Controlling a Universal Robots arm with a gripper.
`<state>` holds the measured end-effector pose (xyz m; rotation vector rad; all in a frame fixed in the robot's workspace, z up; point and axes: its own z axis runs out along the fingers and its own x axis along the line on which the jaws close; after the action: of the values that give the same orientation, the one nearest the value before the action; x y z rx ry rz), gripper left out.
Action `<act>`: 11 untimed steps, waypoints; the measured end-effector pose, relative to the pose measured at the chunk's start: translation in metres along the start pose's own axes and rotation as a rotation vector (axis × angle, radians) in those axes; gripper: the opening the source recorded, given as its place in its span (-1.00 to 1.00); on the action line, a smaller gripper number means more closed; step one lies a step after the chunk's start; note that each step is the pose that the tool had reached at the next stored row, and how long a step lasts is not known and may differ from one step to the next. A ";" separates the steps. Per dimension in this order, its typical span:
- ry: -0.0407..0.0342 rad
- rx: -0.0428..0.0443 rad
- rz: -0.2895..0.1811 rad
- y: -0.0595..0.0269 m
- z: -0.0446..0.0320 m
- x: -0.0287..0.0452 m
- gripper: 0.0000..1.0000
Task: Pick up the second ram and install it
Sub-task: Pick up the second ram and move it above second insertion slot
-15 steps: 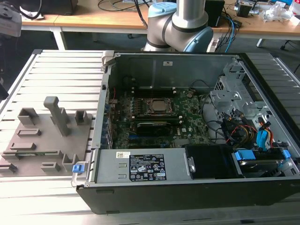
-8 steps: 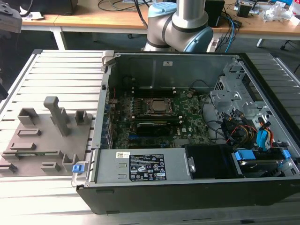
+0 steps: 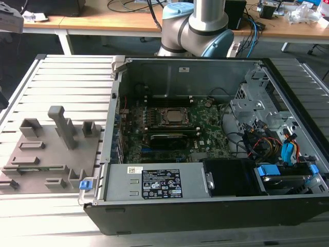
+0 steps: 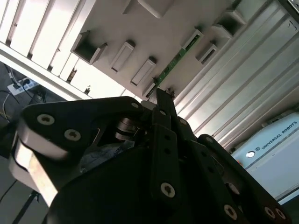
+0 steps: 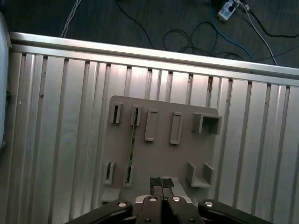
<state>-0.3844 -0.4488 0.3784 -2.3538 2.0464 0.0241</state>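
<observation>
Sitting on a slatted table [image 3: 61, 72] in the exterior view are an open, white-labelled computer case [image 3: 205, 218] and a grey fixture plate [image 3: 77, 154]. In the first wrist view the gripper [image 5: 161, 182] is pressed together, empty, near the second ram [image 5: 132, 142], held edgewise by 2 slots in the plate. In the second wrist view the ram [image 4: 174, 63] is seen beyond it.

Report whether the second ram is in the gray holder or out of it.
In the holder: the second ram stands on edge between slots of the gray holder, apart from the gripper.

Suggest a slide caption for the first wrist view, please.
Gripper over the grey fixture plate, second ram edge-on in its slot.
</observation>
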 end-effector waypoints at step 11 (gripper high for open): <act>-0.0011 -0.0043 -0.163 0.0000 0.0000 0.0000 -0.79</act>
<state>-0.3844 -0.4488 0.3784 -2.5135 1.8490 0.0269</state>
